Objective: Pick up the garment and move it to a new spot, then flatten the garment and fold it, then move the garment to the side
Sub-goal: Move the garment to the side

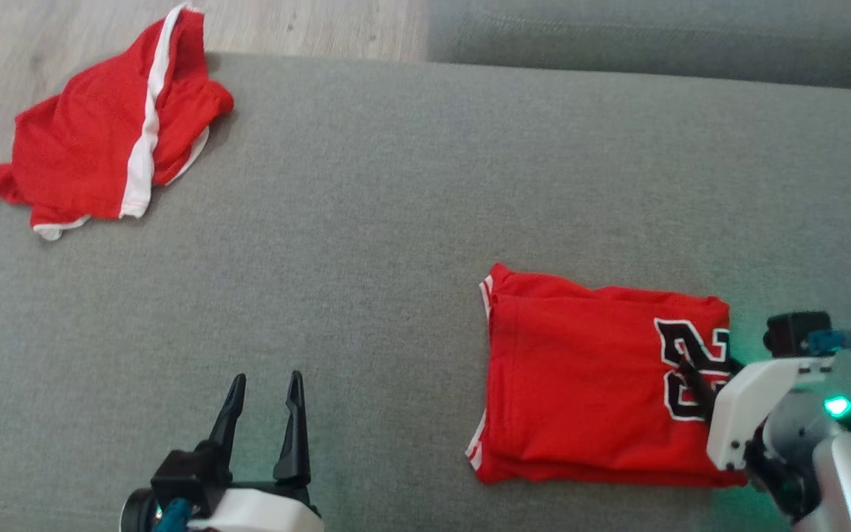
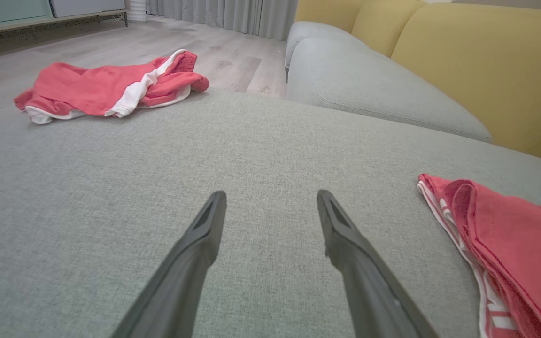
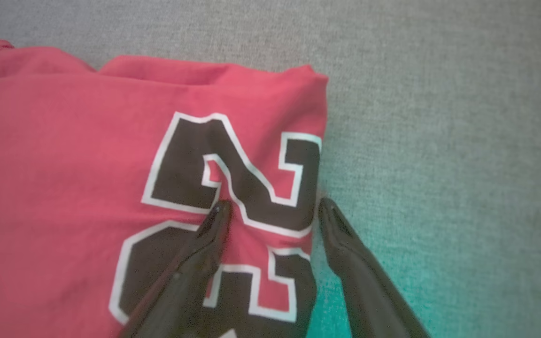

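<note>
The folded red garment (image 1: 588,377) lies flat on the near right part of the grey cushion (image 1: 396,185). It is a neat, nearly square packet, a little longer from left to right than from near to far. Its white-striped edges face left and its black printed numeral sits at the right end, where the cloth appears to turn over in a rounded fold.

The right hand (image 3: 273,206) is at that right end with its fingers spread. One fingertip rests on the numeral and the other is just off the cloth on the cushion, so the hand straddles the edge without gripping it. The garment therefore stretches leftward from this hand, along its longer axis.

The left hand (image 1: 267,378) is also open and holds nothing. It hovers over bare cushion, well apart from the packet's left edge, with its fingers pointing to the far side.

Folding looks finished, so what probably remains is shifting the packet aside. The right hand is much the nearer for that.

A second red garment with a white stripe (image 1: 111,140) lies crumpled at the far left corner.
</note>
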`<state>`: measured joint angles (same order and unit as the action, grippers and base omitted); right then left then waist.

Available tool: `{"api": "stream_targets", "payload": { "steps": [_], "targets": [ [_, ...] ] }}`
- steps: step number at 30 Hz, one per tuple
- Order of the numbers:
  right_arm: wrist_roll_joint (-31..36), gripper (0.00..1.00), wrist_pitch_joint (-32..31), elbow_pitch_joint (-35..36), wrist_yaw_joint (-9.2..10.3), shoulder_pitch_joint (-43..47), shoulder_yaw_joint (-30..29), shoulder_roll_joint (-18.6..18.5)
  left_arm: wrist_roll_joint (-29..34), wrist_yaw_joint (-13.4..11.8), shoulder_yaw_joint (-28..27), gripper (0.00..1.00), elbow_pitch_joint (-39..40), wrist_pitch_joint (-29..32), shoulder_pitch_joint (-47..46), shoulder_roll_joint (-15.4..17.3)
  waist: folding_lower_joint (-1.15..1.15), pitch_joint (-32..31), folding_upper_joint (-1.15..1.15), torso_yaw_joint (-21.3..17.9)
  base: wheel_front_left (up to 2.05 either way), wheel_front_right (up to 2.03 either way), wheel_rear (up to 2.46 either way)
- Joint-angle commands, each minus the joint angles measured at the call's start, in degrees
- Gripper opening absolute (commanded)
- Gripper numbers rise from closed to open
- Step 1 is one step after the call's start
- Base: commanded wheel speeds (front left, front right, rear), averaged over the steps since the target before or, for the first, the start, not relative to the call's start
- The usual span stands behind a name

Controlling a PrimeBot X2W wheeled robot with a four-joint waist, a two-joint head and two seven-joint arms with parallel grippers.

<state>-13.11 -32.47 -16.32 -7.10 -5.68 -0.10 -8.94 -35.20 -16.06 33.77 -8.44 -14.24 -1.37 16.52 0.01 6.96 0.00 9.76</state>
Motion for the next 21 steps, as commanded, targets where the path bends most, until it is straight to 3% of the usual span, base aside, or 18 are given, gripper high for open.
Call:
{"api": "stream_targets", "payload": {
  "steps": [1,3,10,20,21],
  "targets": [
    [-0.46,0.35,-0.45,1.45,-0.39,-2.63,1.59,-1.1,0.51,0.21,-2.14,1.0,1.38,-0.68,-2.75,-0.05,-0.01,0.83,0.0,0.34,0.0,0.0,0.0],
    [-0.29,0.0,0.36,1.71,-0.39,-3.41,1.09,-1.42,1.16,0.37,-1.99,1.0,1.17,-0.69,-3.04,-0.03,-0.01,1.33,0.0,-0.04,0.0,0.0,0.0],
    [1.73,0.0,5.57,2.25,-0.39,-9.04,-2.05,-1.23,3.02,0.3,-2.38,1.0,3.19,-0.72,-5.22,0.18,-0.01,4.46,0.0,-5.34,0.0,0.0,0.0],
    [2.89,0.0,9.37,2.14,-0.39,-18.03,-4.92,-3.22,4.38,-0.28,-3.19,1.0,6.17,1.23,-9.09,2.5,-0.01,10.62,0.0,-22.36,0.0,0.0,0.0],
    [2.89,0.0,9.37,2.14,-0.39,-18.03,-4.92,-3.22,4.38,-0.28,-3.19,1.0,6.17,1.23,-9.09,2.5,-0.01,10.62,0.0,-22.36,0.0,0.0,0.0]
  ]
}}
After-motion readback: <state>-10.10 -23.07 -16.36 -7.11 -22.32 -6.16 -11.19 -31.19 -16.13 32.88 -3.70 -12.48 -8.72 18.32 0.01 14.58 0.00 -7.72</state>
